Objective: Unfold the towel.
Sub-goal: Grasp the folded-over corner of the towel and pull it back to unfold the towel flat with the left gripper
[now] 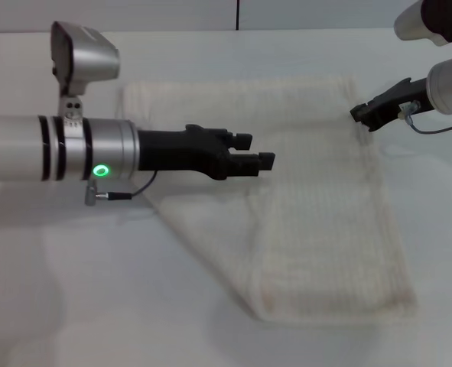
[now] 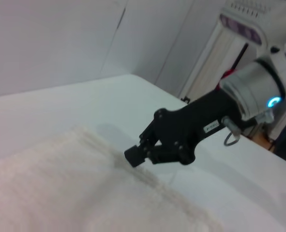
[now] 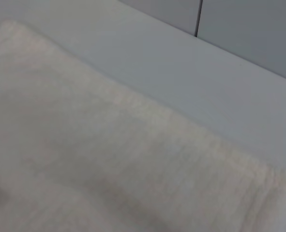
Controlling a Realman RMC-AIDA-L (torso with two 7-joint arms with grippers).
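Fingers of the left gripper (image 1: 260, 151) are hovering apart over the towel (image 1: 317, 222), lying folded on the table (image 1: 73, 290). Seemingly closed, the right gripper (image 2: 135, 155) is at its far-right edge, probably grasping it. Right wrist: towel, table and wall.

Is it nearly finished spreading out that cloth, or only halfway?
Roughly partway, it seems. The towel lies flat over part of the table, but its near left corner is cut off by a slanted edge, which looks like a fold not yet opened. Only the right hand seems to hold cloth: the left hand hovers over the middle with fingers apart, and the right hand sits at the far right edge. Opening that corner remains.
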